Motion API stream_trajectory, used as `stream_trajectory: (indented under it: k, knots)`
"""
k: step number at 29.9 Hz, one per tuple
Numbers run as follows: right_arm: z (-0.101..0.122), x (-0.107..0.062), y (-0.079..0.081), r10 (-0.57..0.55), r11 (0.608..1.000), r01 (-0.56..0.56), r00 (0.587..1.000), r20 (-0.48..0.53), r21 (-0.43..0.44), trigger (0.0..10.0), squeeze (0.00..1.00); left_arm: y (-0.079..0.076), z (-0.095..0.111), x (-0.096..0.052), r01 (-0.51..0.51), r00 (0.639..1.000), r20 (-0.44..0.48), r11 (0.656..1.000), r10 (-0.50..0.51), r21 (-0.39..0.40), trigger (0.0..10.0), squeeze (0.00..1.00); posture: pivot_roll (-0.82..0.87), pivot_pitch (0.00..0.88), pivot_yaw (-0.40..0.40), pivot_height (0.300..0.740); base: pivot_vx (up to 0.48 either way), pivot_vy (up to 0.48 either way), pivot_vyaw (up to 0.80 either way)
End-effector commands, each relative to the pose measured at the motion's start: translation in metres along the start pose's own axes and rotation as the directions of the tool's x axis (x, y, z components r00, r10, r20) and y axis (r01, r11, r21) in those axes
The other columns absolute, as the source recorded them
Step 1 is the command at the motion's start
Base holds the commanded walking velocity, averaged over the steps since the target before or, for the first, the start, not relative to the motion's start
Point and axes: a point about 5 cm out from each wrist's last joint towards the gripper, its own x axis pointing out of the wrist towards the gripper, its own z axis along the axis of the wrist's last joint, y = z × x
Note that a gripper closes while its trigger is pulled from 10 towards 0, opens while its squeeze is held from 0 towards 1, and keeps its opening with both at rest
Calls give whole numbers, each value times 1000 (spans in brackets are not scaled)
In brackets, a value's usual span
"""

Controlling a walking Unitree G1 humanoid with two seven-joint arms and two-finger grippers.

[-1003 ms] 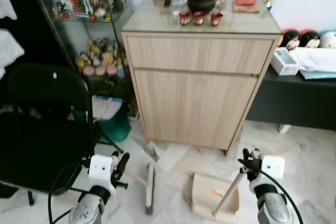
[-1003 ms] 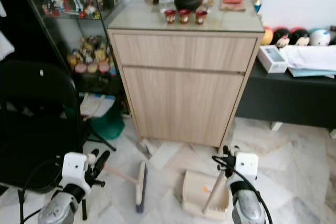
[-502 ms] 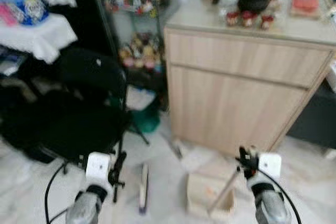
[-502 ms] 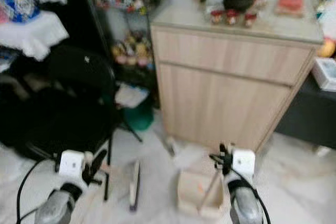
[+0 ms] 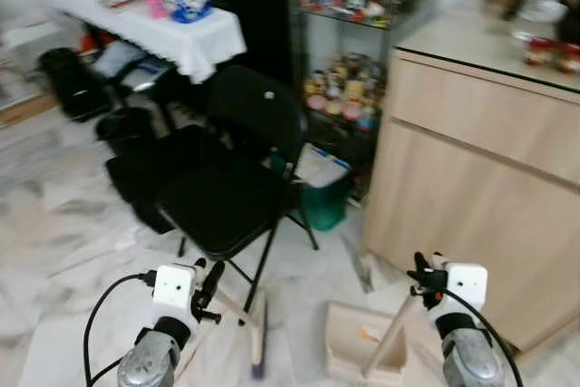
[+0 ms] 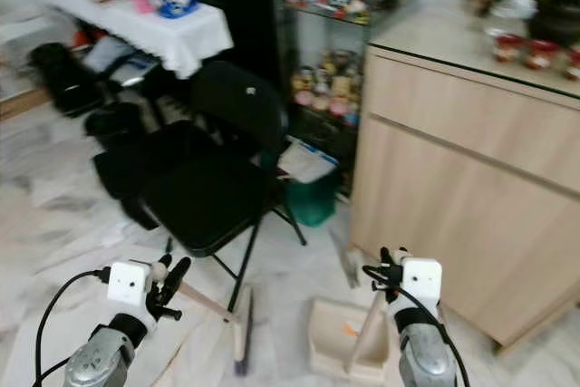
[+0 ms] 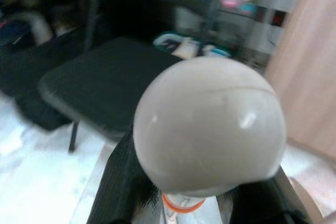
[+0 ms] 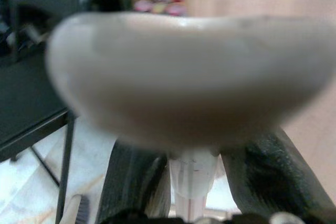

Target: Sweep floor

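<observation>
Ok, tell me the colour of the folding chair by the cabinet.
Black, seat and frame alike; the folding chair shows best in the left eye view.

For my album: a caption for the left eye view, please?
Left gripper holds a broom, right gripper a dustpan, beside a black chair.

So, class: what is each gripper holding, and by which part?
Left gripper: broom, near its handle top. Right gripper: dustpan, near its handle top.

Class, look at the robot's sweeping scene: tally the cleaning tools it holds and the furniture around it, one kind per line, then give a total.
Brooms: 1, held by the left gripper
Dustpans: 1, its handle in the right gripper
Chairs: 1
Wooden cabinets: 1
Cloth-covered tables: 1
Total: 5
</observation>
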Motion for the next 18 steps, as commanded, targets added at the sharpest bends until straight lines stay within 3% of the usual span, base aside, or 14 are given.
stream_trajectory:
  k: [1, 18]
  knots:
    - [7, 5, 9, 26, 1000, -26, 999, 32, 8, 10000, 0, 8, 4, -1, -15, 1000, 13, 1000, 14, 16, 10000, 0, -61, 0, 30, 740, 0, 0, 800]
    - [8, 9, 10, 51, 999, -51, 998, 28, 7, 10000, 0, 9, 7, -1, 5, 1000, 24, 1000, -4, -11, 10000, 0, -55, 0, 36, 740, 0, 0, 800]
